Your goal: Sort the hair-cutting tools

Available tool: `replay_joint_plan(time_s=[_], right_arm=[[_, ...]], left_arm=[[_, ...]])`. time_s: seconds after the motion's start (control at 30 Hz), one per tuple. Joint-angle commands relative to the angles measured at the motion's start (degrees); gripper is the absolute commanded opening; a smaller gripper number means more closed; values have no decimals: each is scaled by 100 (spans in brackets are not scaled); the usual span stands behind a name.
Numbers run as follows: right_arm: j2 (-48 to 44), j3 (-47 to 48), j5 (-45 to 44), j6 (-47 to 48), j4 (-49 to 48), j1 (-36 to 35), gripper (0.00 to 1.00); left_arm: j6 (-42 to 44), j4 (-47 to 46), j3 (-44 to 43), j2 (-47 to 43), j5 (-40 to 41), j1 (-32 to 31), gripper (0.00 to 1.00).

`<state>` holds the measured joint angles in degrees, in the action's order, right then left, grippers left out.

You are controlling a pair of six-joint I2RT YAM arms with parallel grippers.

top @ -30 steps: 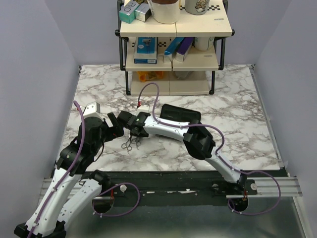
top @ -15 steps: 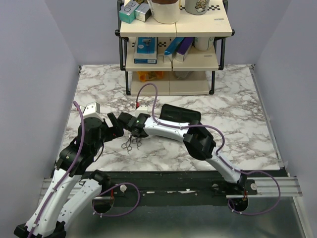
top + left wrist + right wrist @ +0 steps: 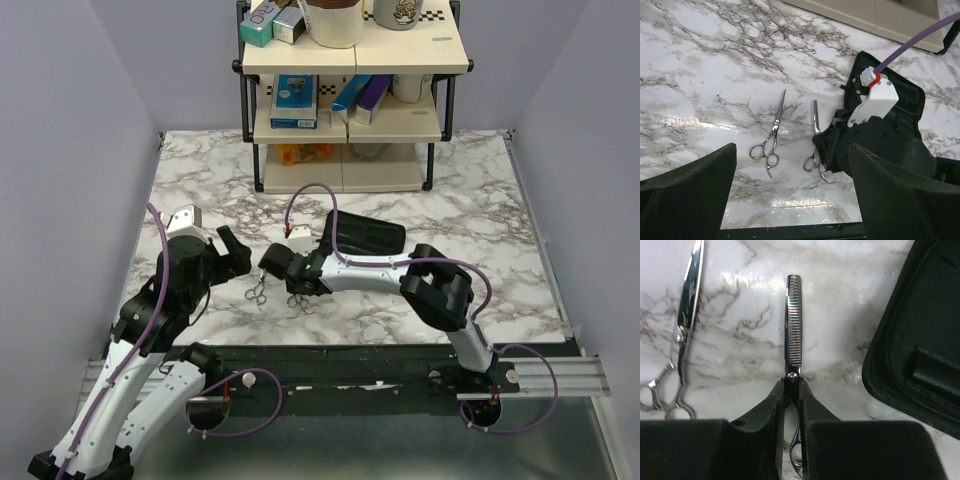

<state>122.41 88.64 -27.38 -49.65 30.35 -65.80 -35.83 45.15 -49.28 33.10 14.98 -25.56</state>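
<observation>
Two silver pairs of scissors, the hair-cutting tools in view, are on the marble table (image 3: 480, 230). The plain pair (image 3: 772, 137) (image 3: 256, 291) lies free, also seen as plain scissors (image 3: 687, 315) at the left of the right wrist view. The thinning pair (image 3: 793, 320) has a toothed blade; my right gripper (image 3: 792, 385) (image 3: 292, 278) is shut on it just behind the pivot, low over the table. The thinning scissors (image 3: 815, 117) stick out from the right gripper (image 3: 832, 145). My left gripper (image 3: 792, 200) (image 3: 232, 255) hangs open, above and to the near left of both pairs, holding nothing.
A flat black pouch (image 3: 365, 232) (image 3: 920, 340) lies just right of the right gripper. A shelf rack (image 3: 345, 110) with boxes and mugs stands at the back. A purple cable (image 3: 310, 195) arcs above the right arm. The table's near edge (image 3: 790, 230) is close below the scissors.
My right gripper closed on the thinning scissors and moved right and nearer with them, away from the plain pair. The left gripper stayed open and hardly moved.
</observation>
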Motion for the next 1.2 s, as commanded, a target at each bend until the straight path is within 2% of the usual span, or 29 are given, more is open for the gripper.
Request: replay_joint_plan(time_s=[0.0,0.1,0.27,0.5,0.6,0.63,0.77,0.9,1.03,1.17], right_arm=[[-23,-1144,620,474,630,-354,9],[-471,-1524,576,552,402,-503,1],[-1262,-1947,453,1088,130,-671,1],[-2835,-2404,592,1738,147,-697,1],[-3424,-2413,541,1906,532,-706,1],[-3678,-2404,488,1924,664,-706,1],[-4101,-2343,14,1854,1690,-697,1],[-4523,-2360,-452,1800,2256,-426,1],[-4928,-2588,-462,2099,2230,75,1],[-5104,-2764,-146,2791,1836,646,1]], left_arm=[[-108,-85,-161,29,-153,16,98],[-169,-137,-109,144,-258,25,98],[-213,-436,84,337,-347,25,98],[-187,-963,173,934,-750,16,95],[-143,-1192,112,1364,-997,25,90],[-108,-1279,76,1496,-1050,16,84],[50,-1473,-73,2338,-1261,-54,77],[112,-1684,-275,3174,-1305,-186,74],[68,-1887,-609,3913,-1279,-476,61],[50,-1852,-1100,4747,-1165,-766,60]])
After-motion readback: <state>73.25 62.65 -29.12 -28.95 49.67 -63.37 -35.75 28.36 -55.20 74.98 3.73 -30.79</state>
